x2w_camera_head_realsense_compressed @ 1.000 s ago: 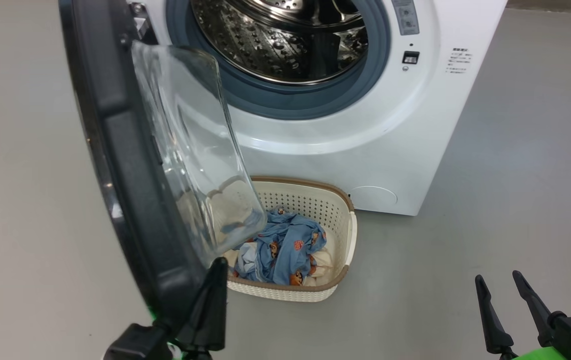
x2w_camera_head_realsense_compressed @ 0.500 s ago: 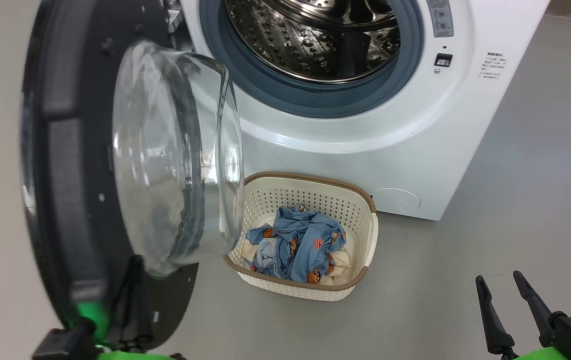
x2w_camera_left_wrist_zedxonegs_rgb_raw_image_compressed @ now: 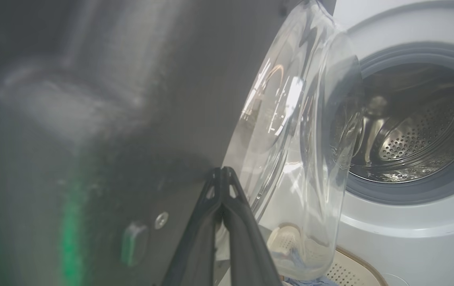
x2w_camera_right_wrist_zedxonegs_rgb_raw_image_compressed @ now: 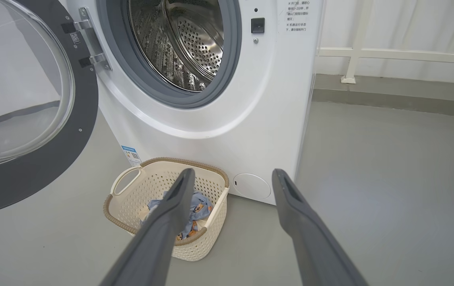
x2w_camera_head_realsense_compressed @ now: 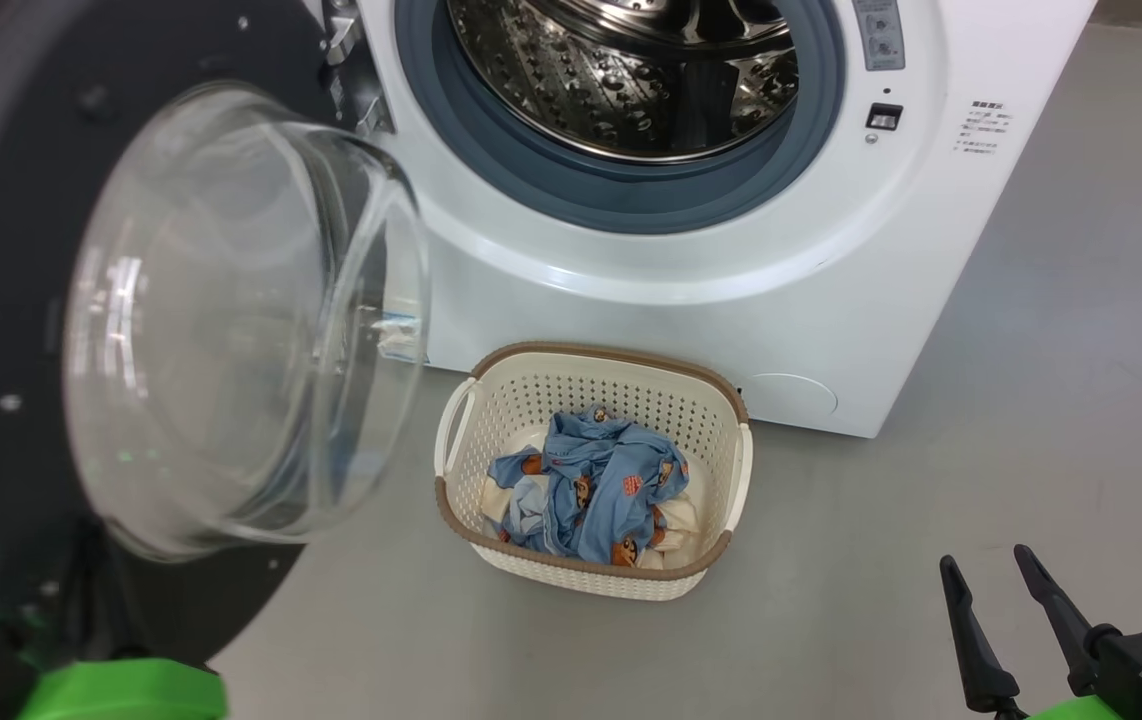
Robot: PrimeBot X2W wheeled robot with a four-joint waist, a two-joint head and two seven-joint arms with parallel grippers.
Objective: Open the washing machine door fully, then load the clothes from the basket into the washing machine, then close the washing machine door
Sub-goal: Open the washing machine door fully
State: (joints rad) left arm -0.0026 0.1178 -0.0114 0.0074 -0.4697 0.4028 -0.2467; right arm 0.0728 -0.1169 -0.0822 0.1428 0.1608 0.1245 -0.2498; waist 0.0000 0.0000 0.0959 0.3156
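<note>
Cream basket (x2w_camera_head_realsense_compressed: pixel 591 470) holds blue clothes (x2w_camera_head_realsense_compressed: pixel 586 490); steel drum (x2w_camera_head_realsense_compressed: pixel 621 70) bare.

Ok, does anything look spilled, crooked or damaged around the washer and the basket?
Nothing stands out. The washing machine door hangs open on its hinges, its glass unbroken. The basket stands upright on the floor before the washing machine, with the clothes crumpled inside it and none spilled over the rim.
</note>
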